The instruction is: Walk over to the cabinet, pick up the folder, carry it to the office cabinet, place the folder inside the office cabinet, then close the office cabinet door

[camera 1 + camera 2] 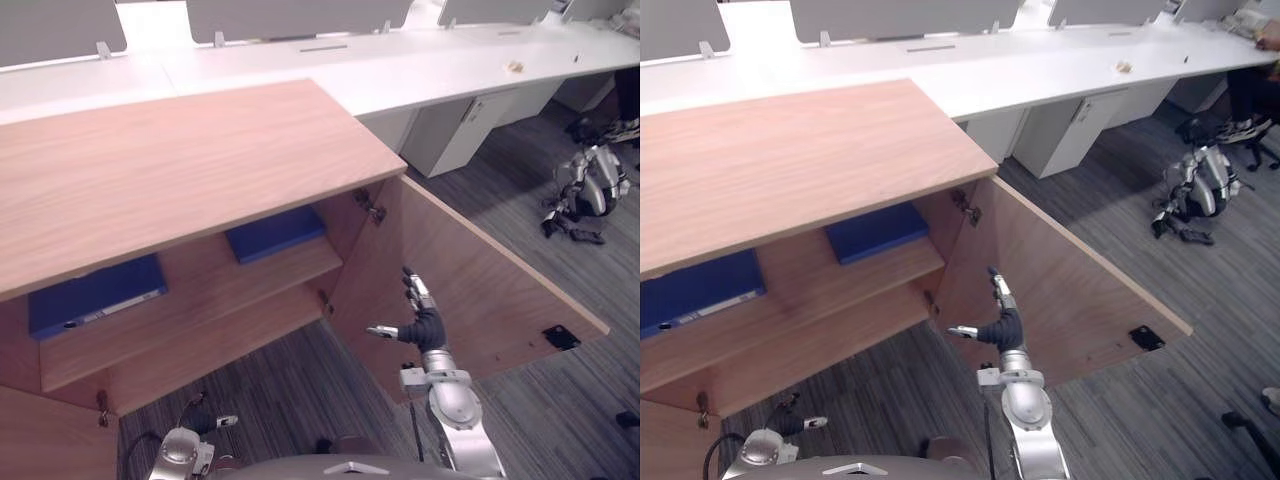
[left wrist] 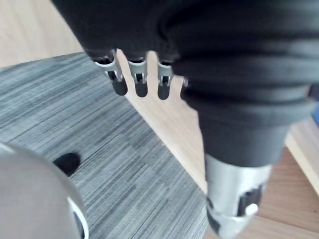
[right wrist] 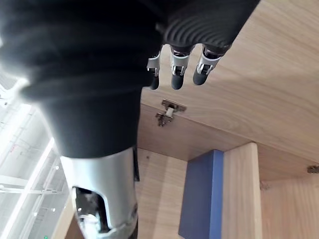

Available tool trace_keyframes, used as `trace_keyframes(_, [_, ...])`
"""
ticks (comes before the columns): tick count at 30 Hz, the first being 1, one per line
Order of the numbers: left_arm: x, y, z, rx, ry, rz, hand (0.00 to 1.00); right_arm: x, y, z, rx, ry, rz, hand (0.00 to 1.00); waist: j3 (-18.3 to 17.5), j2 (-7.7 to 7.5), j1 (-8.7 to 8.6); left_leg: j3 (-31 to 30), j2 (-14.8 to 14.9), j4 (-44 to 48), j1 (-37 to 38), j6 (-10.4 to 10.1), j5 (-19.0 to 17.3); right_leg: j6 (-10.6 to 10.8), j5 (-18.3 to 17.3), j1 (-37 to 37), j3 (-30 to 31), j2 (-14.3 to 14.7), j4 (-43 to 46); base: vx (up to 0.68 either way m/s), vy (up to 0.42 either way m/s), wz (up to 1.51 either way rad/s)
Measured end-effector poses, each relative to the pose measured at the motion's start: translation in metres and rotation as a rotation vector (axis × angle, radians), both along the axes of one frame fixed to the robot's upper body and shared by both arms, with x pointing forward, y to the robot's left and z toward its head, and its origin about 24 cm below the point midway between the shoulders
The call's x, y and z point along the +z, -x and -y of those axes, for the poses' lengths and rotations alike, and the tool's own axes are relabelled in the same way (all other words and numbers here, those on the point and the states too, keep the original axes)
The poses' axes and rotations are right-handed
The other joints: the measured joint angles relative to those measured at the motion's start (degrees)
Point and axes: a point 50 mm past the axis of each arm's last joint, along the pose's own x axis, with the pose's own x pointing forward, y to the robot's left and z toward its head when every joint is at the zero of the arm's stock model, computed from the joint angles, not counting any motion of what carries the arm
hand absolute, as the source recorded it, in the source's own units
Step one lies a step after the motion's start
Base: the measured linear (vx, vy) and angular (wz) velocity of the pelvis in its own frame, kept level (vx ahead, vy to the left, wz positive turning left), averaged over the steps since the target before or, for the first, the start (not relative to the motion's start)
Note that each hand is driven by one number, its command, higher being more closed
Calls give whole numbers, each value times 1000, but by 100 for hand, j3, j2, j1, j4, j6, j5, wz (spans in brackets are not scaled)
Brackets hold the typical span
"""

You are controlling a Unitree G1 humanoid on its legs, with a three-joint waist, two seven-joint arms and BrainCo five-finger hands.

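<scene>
The grey carpet floor (image 1: pixel 300 390) takes the lower part and the right side of both eye views. A long white desk (image 1: pixel 400 70) runs along the top of the frame. In front of it stands the wooden cabinet (image 1: pixel 180 160), whose flat top covers the upper left and the middle of the frame. Its right door (image 1: pixel 480 290) is wide open and reaches toward the lower right, with the inner face turned to the camera. A small black part (image 1: pixel 560 337) sits near the door's outer edge.

Two blue folders lie inside the cabinet, on the upper shelf and well apart. The left folder (image 1: pixel 95 295) is at the left edge of the frame. The middle folder (image 1: pixel 275 233) is near the centre, close to the hinge (image 1: pixel 370 207) side. I cannot tell which of them, if either, is the carried one.

The right hand (image 1: pixel 425 322) is raised at the lower centre, in front of the inner face of the door. It holds nothing. Its fingers (image 3: pixel 173 74) are straight and side by side, with the thumb standing apart. I cannot tell if they touch the wood.

The left hand (image 2: pixel 149 35) hangs over the carpet beside the cabinet's base. Its fingers (image 2: pixel 141 83) are relaxed, close together, and hold nothing.
</scene>
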Motion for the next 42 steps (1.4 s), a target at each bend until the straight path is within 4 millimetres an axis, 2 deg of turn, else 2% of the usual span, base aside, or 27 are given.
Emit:
trace_keyframes(2, [-1,-3,11,0,27,8,0,0,0,2,-24,-1,-1,0,124,186,-2,-136,78,-137,-99,-61,168,-72,253,92,-137,118,-352,-107,-128,29])
trace_keyframes(5, [0,-8,19,-8,44,20,0,-2,2,10,-59,7,-14,0,254,295,4,-465,133,-219,-181,-155,353,-158,453,228,-360,212,-642,-134,-83,37])
trace_keyframes(7, [1,-12,21,-29,43,28,0,-2,3,14,-90,10,-16,0,261,303,-9,-680,52,-576,-204,-179,672,-202,472,93,-501,179,-610,-174,-37,36])
trace_keyframes(12, [1,-12,21,-29,42,27,0,-6,8,22,-123,15,-35,0,264,310,2,-956,-63,-835,-147,-203,719,-143,464,58,-487,160,-627,-122,13,5])
trace_keyframes(14, [-1,-8,23,-38,44,17,0,-11,12,26,-148,16,-58,0,230,347,-11,-973,-169,-1274,63,-277,781,-99,497,149,-400,153,-815,-44,52,-2])
trace_keyframes(17, [-2,-6,26,-51,48,8,0,-27,17,41,-225,25,-138,0,184,429,-86,-1091,-259,-1363,20,-232,846,-19,581,168,-274,158,-1038,-7,58,-2])
trace_keyframes(19, [-3,-4,25,-50,46,0,0,-35,20,45,-248,26,-183,0,157,465,-97,-1095,-294,-1363,21,-223,851,-24,625,178,-208,150,-1100,39,31,-12])
trace_keyframes(23, [-4,0,24,-47,43,-16,0,-44,24,49,-319,2,-223,0,124,514,-142,-1061,-355,-1355,158,-80,895,25,877,335,8,157,-1269,79,27,-20])
trace_keyframes(24, [-5,1,24,-46,43,-19,0,-45,25,49,-344,-11,-220,0,123,513,-150,-1014,-360,-1328,222,-43,886,-27,938,403,61,163,-1322,122,28,-18])
trace_keyframes(31, [-5,1,24,-46,43,-22,0,-40,31,63,-480,-29,-187,0,112,511,-249,-820,-398,-1324,452,-8,755,-17,961,559,289,186,-1434,43,19,-19])
trace_keyframes(36, [-7,7,24,-41,45,-35,0,-25,41,89,-617,-10,-120,0,92,513,-303,-631,-403,-1325,562,-28,662,19,977,557,502,181,-1446,-25,16,-19])
trace_keyframes(42, [-9,16,23,-36,47,-58,0,-19,51,117,-744,-30,-85,0,-10,562,-367,-453,-427,-1325,616,-33,602,66,1004,545,670,158,-1501,-28,11,-17])
